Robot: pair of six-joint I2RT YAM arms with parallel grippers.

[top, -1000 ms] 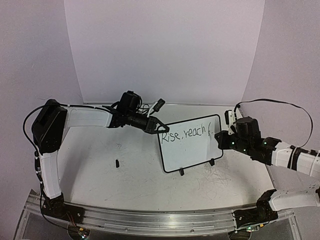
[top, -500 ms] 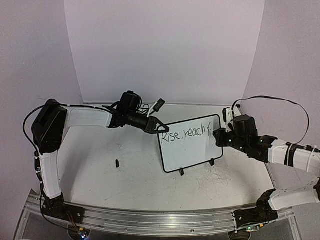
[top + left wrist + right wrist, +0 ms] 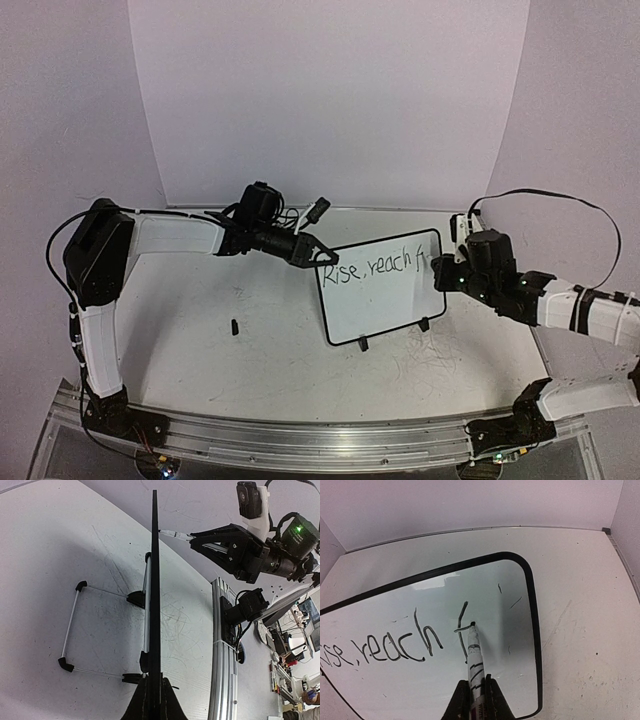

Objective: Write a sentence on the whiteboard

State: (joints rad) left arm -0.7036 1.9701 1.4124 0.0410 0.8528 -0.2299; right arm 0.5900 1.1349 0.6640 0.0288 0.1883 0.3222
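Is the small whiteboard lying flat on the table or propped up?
Propped up: the small black-framed whiteboard leans on its silver metal stand, corner pinched by the left gripper.

One whiteboard (image 3: 375, 305), one marker (image 3: 474, 652), one small black object (image 3: 234, 326), and two tools: left tool (image 3: 153, 702), right tool (image 3: 476, 697).

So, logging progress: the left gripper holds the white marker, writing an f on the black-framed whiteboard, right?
No, the right gripper holds the white marker, writing that f on the black-framed whiteboard; the right wrist view shows it.
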